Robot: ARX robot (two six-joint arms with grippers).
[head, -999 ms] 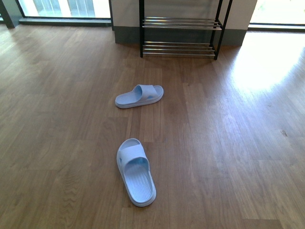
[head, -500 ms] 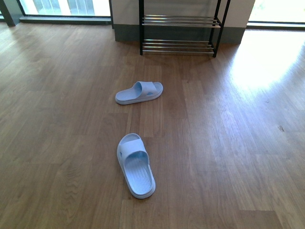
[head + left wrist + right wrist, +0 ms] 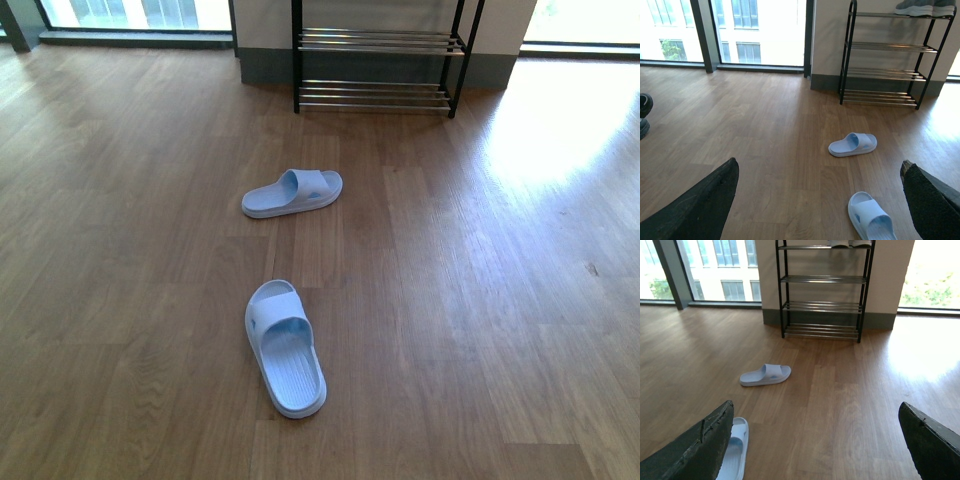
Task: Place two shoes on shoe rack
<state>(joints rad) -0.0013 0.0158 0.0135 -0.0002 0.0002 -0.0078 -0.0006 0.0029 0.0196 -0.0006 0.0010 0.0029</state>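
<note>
Two pale blue slide sandals lie on the wood floor. The near sandal (image 3: pixel 285 346) points away from me; the far sandal (image 3: pixel 292 193) lies sideways closer to the shoe rack (image 3: pixel 375 60), a black frame with chrome bars against the far wall. Grey sneakers (image 3: pixel 923 7) rest on the rack's top tier. My left gripper (image 3: pixel 820 172) hangs open above the floor, with the near sandal (image 3: pixel 869 221) between its fingers' span. My right gripper (image 3: pixel 816 412) is open too, the near sandal (image 3: pixel 734 452) beside one black finger (image 3: pixel 700 447). Neither arm shows in the front view.
Tall windows (image 3: pixel 740 30) line the wall left of the rack, and another bright window (image 3: pixel 932 275) is to its right. A dark shoe (image 3: pixel 644 115) sits at the floor's left edge in the left wrist view. Sun glare falls on the floor (image 3: pixel 560 130) at the right.
The front view has shifted slightly: the rack and sandals sit a little higher in the frame than a second ago, then hold still. The sandals themselves have not moved on the floor.
</note>
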